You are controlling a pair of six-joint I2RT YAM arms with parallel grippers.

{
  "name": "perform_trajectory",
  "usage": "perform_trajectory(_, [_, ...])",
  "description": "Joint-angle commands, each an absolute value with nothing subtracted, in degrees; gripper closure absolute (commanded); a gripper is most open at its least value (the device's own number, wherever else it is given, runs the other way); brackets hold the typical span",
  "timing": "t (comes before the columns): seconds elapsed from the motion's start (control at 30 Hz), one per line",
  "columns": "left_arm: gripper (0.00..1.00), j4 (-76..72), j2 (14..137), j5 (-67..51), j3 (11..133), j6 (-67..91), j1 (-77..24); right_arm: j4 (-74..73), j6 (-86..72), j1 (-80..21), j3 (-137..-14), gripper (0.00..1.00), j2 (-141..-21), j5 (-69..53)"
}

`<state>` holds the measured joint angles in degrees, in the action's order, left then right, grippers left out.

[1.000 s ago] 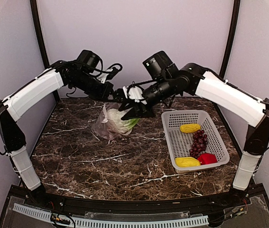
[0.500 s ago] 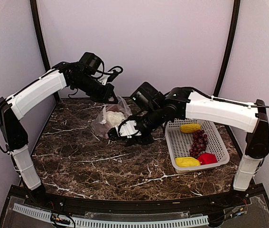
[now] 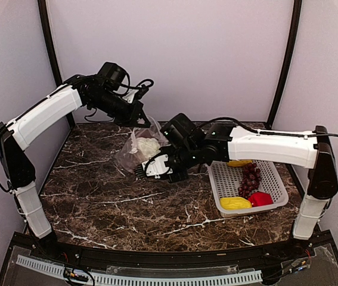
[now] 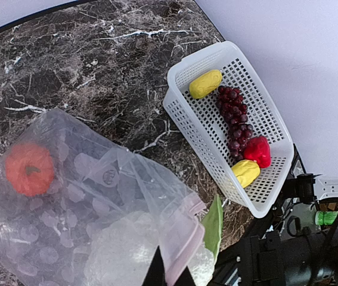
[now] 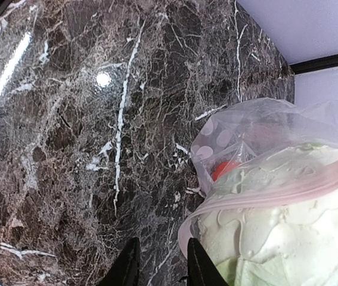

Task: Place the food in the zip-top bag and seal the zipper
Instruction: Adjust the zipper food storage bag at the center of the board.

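The clear spotted zip-top bag [image 3: 128,156] lies at the back left of the table, its mouth lifted. My left gripper [image 3: 143,121] is shut on the pinkish zipper [image 4: 183,235] edge, holding it up. The white cabbage [image 3: 147,146] sits in the bag's mouth, its green leaf [image 4: 214,225] sticking out. The orange pumpkin [image 4: 30,168] lies deep in the bag. My right gripper [image 5: 161,268] is well above the table just beside the mouth, open, with only marble between its fingers. Two yellow pieces [image 3: 235,202], the grapes [image 3: 250,177] and the red pepper [image 3: 260,198] lie in the basket.
The white perforated basket [image 3: 222,179] stands at the right of the dark marble table [image 3: 115,208], close behind my right forearm. Walls close in the back and both sides.
My right gripper has come down from above the bag's mouth to a spot well above the table in front of it. The cabbage now rests in the mouth. The left gripper still holds the bag's edge.
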<state>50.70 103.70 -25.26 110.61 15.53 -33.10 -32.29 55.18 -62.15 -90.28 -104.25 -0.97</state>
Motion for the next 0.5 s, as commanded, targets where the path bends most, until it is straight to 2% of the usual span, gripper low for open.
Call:
perform_trajectory(0.0, [0.99, 51.7, 103.5, -29.8, 112.9, 18.2, -32.5, -27.5, 57.4, -63.4, -87.8, 0.74, -105.0, 4.4])
perform_trajectory(0.13, [0.99, 51.8, 103.5, -31.3, 113.4, 19.5, -32.3, -25.0, 58.0, -63.8, -86.6, 0.73, -105.1, 7.2])
perform_trajectory(0.33, [0.99, 51.7, 103.2, -33.4, 113.6, 21.1, -32.1, -17.1, 59.7, -65.0, -82.8, 0.65, -105.1, 14.4])
perform_trajectory(0.47, [0.99, 51.7, 103.0, -34.1, 113.6, 21.6, -32.1, -12.0, 61.9, -65.5, -80.6, 0.69, -105.5, 18.8])
